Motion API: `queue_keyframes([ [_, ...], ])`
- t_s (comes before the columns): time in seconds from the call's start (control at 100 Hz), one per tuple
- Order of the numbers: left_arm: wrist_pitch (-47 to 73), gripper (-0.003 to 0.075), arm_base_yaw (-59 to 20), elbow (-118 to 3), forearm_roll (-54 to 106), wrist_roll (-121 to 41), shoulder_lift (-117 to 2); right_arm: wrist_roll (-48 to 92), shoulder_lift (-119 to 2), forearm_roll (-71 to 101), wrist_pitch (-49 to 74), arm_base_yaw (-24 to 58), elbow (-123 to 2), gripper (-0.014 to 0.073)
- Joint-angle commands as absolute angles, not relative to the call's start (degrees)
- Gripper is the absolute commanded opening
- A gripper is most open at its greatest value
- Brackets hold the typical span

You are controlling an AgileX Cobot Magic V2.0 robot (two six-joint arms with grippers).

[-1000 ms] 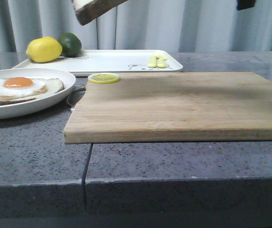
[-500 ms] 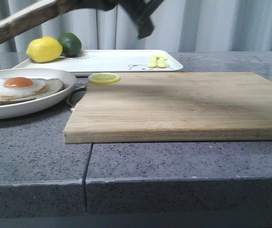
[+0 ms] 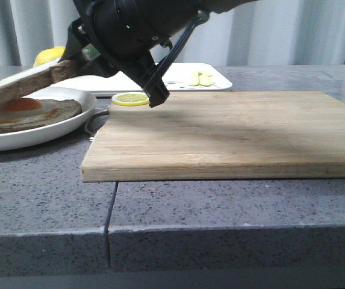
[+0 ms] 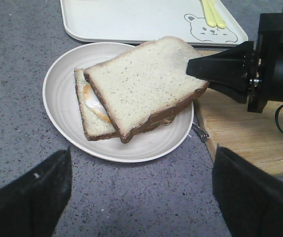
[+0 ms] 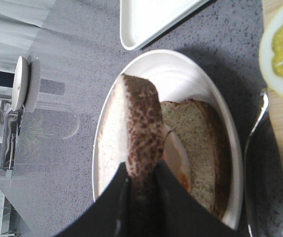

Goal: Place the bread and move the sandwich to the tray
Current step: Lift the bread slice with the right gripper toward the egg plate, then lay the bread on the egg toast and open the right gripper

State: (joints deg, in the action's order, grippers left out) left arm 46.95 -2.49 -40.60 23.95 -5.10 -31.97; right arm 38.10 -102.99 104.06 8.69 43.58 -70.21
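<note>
Grey counter (image 3: pixel 46 198), right hand (image 4: pixel 200 69) pinching bread (image 4: pixel 141 84)

We see the bread (image 4: pixel 141 81), a thick pale slice with dark brown crust, held tilted by one edge just above the sandwich (image 4: pixel 94 111): a lower slice with fried egg on a round plate (image 4: pixel 62 118). The bread covers most of the egg. The white tray (image 4: pixel 126 22) with its bear mark lies just beyond the plate.

Soft, even light from overhead; the arm throws a broad faint shadow across the cutting board (image 3: pixel 232 129). Wrist views are sharp, their near edges dark and blurred.
</note>
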Motion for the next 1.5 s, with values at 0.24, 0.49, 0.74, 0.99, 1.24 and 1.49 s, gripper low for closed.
queue_keyframes([
  [0.24, 43.6, 0.0546, -2.3, -42.6, 25.7, -4.9, -32.5, 38.2, -100.8, 107.8, 10.2, 43.6, -72.3, -0.0108],
  [0.49, 43.6, 0.0546, -2.3, -42.6, 25.7, -4.9, -32.5, 38.2, -102.6, 107.8, 11.4, 43.6, -72.3, -0.0106],
  [0.74, 43.6, 0.0546, -2.3, -42.6, 25.7, -4.9, -32.5, 38.2, -102.7, 107.8, 11.5, 43.7, -72.3, -0.0066],
  [0.99, 43.6, 0.0546, -2.3, -42.6, 25.7, -4.9, -32.5, 38.2, -102.7, 107.8, 11.9, 43.7, -72.3, 0.0269],
  [1.24, 43.6, 0.0546, -2.3, -42.6, 25.7, -4.9, -32.5, 38.2, -102.7, 107.8, 12.0, 43.7, -72.3, 0.0482],
  [1.49, 43.6, 0.0546, -2.3, -42.6, 25.7, -4.9, -32.5, 38.2, -101.4, 107.8, 11.1, 43.5, -72.3, 0.0482],
])
